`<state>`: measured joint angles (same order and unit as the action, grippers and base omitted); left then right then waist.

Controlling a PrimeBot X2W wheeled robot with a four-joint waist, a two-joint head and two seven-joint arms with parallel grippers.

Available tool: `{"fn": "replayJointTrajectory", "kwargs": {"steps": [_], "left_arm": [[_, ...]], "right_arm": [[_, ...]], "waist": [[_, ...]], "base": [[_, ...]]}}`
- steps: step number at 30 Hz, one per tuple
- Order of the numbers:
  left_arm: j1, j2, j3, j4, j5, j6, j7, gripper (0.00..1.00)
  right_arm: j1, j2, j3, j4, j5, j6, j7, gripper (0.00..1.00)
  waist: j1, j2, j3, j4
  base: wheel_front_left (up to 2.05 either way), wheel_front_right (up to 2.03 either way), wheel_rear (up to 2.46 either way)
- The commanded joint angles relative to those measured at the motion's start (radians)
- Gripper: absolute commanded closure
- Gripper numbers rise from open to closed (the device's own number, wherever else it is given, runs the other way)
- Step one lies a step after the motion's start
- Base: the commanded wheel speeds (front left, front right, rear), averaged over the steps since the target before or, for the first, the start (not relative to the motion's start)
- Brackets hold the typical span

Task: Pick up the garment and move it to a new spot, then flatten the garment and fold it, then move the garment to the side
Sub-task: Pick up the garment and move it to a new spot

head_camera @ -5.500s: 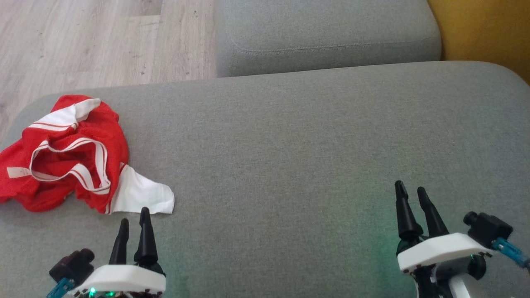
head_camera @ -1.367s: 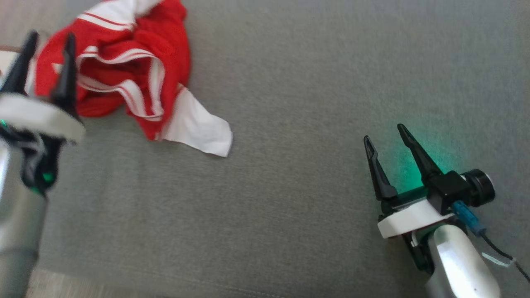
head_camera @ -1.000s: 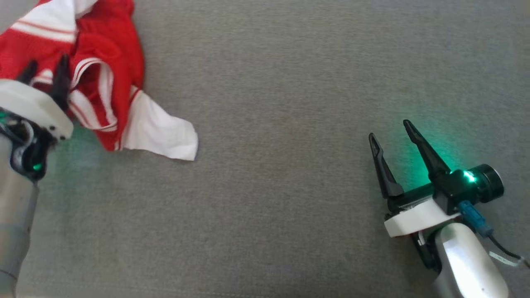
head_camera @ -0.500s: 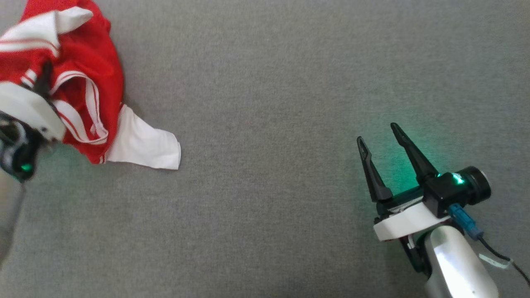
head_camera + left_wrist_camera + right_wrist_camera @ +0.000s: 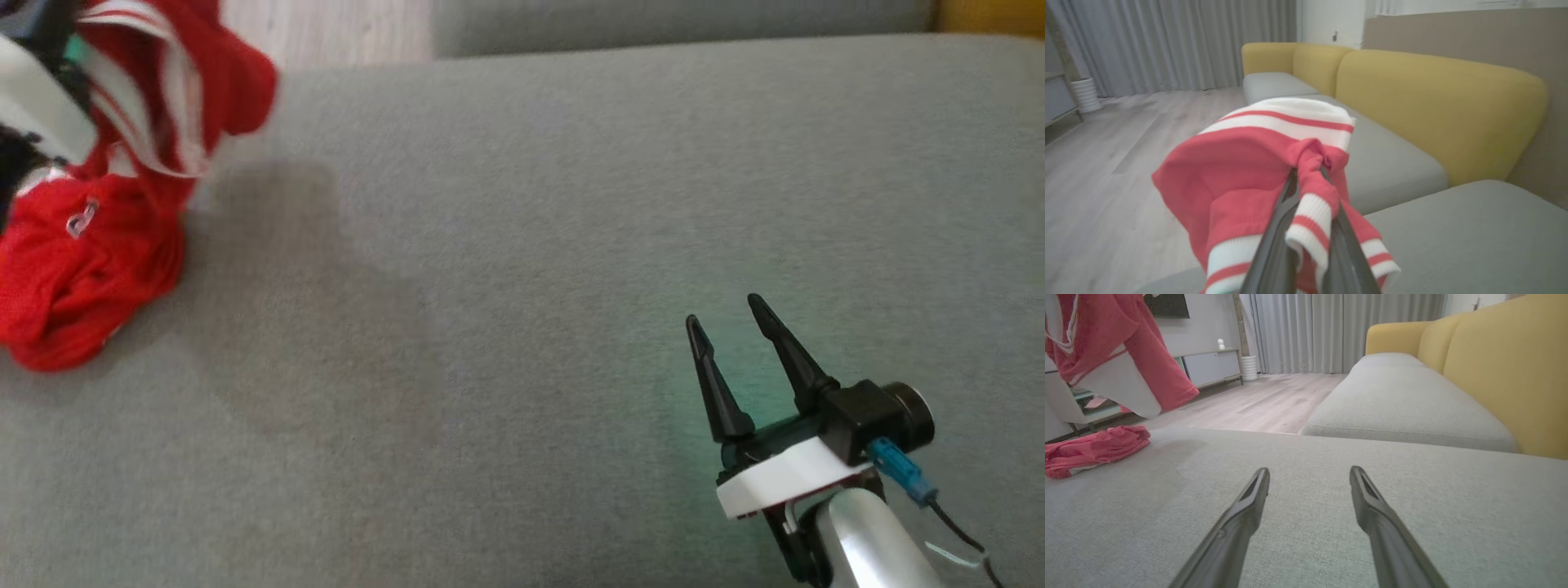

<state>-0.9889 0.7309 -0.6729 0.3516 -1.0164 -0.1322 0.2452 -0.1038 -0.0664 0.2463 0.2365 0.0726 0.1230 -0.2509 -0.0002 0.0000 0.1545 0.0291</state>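
- The left gripper (image 5: 1308, 173) is raised clear of the cushion, its jaws pressed together on a fold of the red-and-white garment (image 5: 1241, 175).
- A striped white cuff (image 5: 1306, 220) drapes over its fingers (image 5: 1274, 245).
- In the head view the garment (image 5: 82, 269) is at the far left. Its upper part hangs from the left gripper, and its lower part lies bunched on the grey cushion (image 5: 571, 204).
- The right wrist view agrees: red cloth hangs at the upper left, and below it part of the garment (image 5: 1098, 449) rests in a heap on the cushion's left end.
- The right gripper (image 5: 722, 309) sits low over the cushion at the lower right, well apart from the garment. Its jaws are spread with nothing between them.
- A green glow (image 5: 653, 367) falls on the cushion just beside the right gripper.
- Past the cushion are a wooden floor (image 5: 1265, 404), a yellow backrest (image 5: 1506, 367) and grey curtains (image 5: 1331, 330).
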Motion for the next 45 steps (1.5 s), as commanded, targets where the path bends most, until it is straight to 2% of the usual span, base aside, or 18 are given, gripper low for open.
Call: {"fn": "replayJointTrajectory", "kwargs": {"steps": [1, 7, 12, 13, 18, 22, 25, 30, 34, 36, 37, 38, 41, 45], "left_arm": [[-0.063, 0.054, 0.045, -0.082, -0.031, 0.002, 0.017, 1.0], [-0.021, 0.031, 0.039, -0.342, -0.146, 0.01, 0.082, 1.0], [0.054, -0.028, -0.002, -0.518, -0.23, 0.037, 0.114, 1.0], [0.054, -0.028, -0.002, -0.518, -0.23, 0.037, 0.114, 1.0], [0.141, -0.095, -0.064, -0.607, -0.305, 0.061, 0.133, 1.0], [0.197, -0.124, -0.125, -0.547, -0.288, 0.09, 0.139, 1.0], [0.227, -0.169, -0.156, -0.452, -0.274, 0.112, 0.119, 1.0], [0.234, -0.285, -0.215, -0.258, -0.204, 0.136, 0.057, 1.0], [0.229, -0.417, -0.198, -0.075, -0.17, 0.183, -0.074, 1.0], [0.222, -0.496, -0.176, 0.005, -0.154, 0.206, -0.172, 0.64], [0.219, -0.533, -0.173, 0.036, -0.15, 0.204, -0.208, 0.1], [0.216, -0.566, -0.177, 0.061, -0.148, 0.192, -0.229, 0.0], [0.205, -0.622, -0.187, 0.114, -0.138, 0.16, -0.281, 0.0], [0.189, -0.639, -0.208, 0.139, -0.103, 0.129, -0.332, 0.0]], "right_arm": [[-0.003, 0.012, 0.021, -0.03, 0.009, 0.008, -0.011, 0.0], [0.008, 0.015, 0.021, -0.037, 0.026, 0.008, -0.011, 0.0], [0.005, 0.016, 0.044, -0.051, 0.06, 0.008, -0.011, 0.0], [0.005, 0.016, 0.044, -0.051, 0.06, 0.008, -0.011, 0.0], [-0.01, 0.016, 0.065, -0.07, 0.095, 0.008, -0.011, 0.0], [-0.015, 0.016, 0.08, -0.08, 0.116, 0.008, -0.011, 0.0], [-0.017, 0.016, 0.087, -0.085, 0.126, 0.008, -0.011, 0.0], [-0.021, 0.016, 0.097, -0.099, 0.139, 0.008, -0.011, 0.0], [-0.025, 0.016, 0.103, -0.11, 0.149, 0.008, -0.011, 0.0], [-0.025, 0.016, 0.105, -0.113, 0.152, 0.008, -0.011, 0.0], [-0.025, 0.016, 0.109, -0.112, 0.153, 0.008, -0.011, 0.0], [-0.027, 0.016, 0.112, -0.112, 0.154, 0.008, -0.011, 0.0], [-0.03, 0.016, 0.116, -0.111, 0.153, 0.008, -0.011, 0.0], [-0.027, 0.016, 0.103, -0.11, 0.139, 0.008, -0.011, 0.0]], "waist": [[0.0002, 0.0, -0.04, -0.041], [0.0002, 0.0, -0.073, -0.11], [0.0002, 0.0, -0.071, -0.187], [0.0002, 0.0, -0.071, -0.187], [0.0002, 0.0, -0.055, -0.28], [0.0002, 0.0, -0.044, -0.351], [0.0002, 0.0, -0.033, -0.397], [0.0002, 0.0, -0.008, -0.441], [0.0002, 0.0, 0.006, -0.453], [0.0002, 0.0, 0.01, -0.452], [0.0002, 0.0, 0.012, -0.45], [0.0002, 0.0, 0.015, -0.447], [0.0002, 0.0, 0.016, -0.433], [0.0002, 0.0, 0.009, -0.397]], "base": [[0.0, 0.0, 0.0], [0.0, 0.0, 0.0], [0.0, 0.0, 0.0], [0.0, 0.0, 0.0], [0.0, 0.0, 0.0], [0.0, 0.0, 0.0], [0.0, 0.0, 0.0], [0.0, 0.0, 0.0], [0.0, 0.0, 0.0], [0.0, 0.0, 0.0], [0.0, 0.0, 0.0], [0.0, 0.0, 0.0], [0.0, 0.0, 0.0], [0.0, 0.0, 0.0]]}}
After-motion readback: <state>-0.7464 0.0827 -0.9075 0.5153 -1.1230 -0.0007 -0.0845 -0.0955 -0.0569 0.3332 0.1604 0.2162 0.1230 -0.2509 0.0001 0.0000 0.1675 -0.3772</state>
